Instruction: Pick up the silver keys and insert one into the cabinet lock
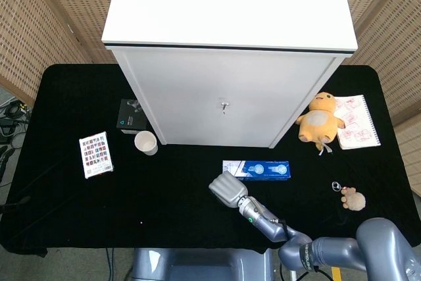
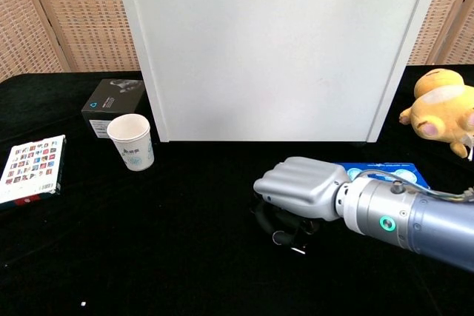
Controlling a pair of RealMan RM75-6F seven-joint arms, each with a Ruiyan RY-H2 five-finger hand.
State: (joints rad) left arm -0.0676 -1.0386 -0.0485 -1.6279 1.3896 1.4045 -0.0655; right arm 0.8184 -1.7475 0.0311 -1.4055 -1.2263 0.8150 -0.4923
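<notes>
My right hand (image 1: 227, 189) hovers low over the black table in front of the white cabinet (image 1: 223, 97), palm down with its fingers curled under. In the chest view the right hand (image 2: 300, 186) pinches a small silver piece, the silver keys (image 2: 296, 248), which pokes out below the dark fingers; most of it is hidden. The head view hides the keys under the hand. The cabinet lock (image 1: 224, 105) sits mid-door, well beyond the hand. The left hand's dark fingers show at the left edge of the head view.
A blue box (image 1: 256, 170) lies just right of the hand. A paper cup (image 1: 146, 143), a black box (image 1: 131, 116) and a card pack (image 1: 95, 154) sit left. A yellow plush (image 1: 319, 121), a notebook (image 1: 356, 122) and a fluffy key ring (image 1: 348, 195) sit right.
</notes>
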